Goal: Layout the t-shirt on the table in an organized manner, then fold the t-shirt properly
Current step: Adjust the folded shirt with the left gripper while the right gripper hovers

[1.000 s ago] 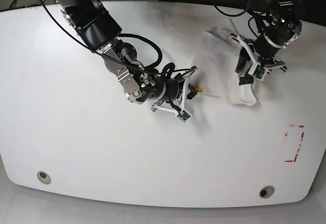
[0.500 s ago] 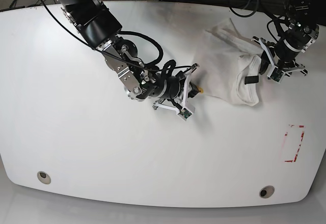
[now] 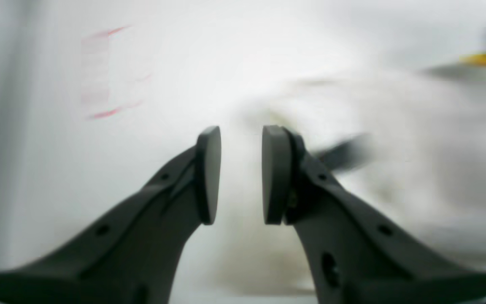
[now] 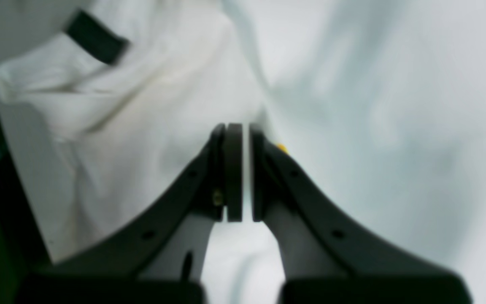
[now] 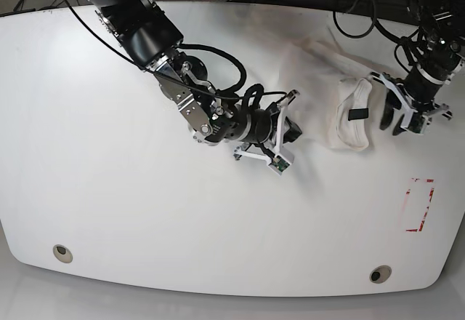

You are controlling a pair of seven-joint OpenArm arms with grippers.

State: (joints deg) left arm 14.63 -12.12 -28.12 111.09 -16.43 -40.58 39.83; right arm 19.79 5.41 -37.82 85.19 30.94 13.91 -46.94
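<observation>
T-shirt point(image 5: 327, 87) bunched at table point(image 5: 109, 189) far right, looks light, limp, best pinched at hem or shoulders; right gripper point(image 5: 285, 129) shut on nothing above its edge, left gripper point(image 5: 398, 116) parted, empty.

Your left gripper point(image 3: 241, 175) hangs with jaws apart, nothing between them. The blurred shirt point(image 3: 395, 139) lies ahead-right; red tape point(image 3: 99, 71) sits ahead-left on the table point(image 3: 36, 169).
</observation>
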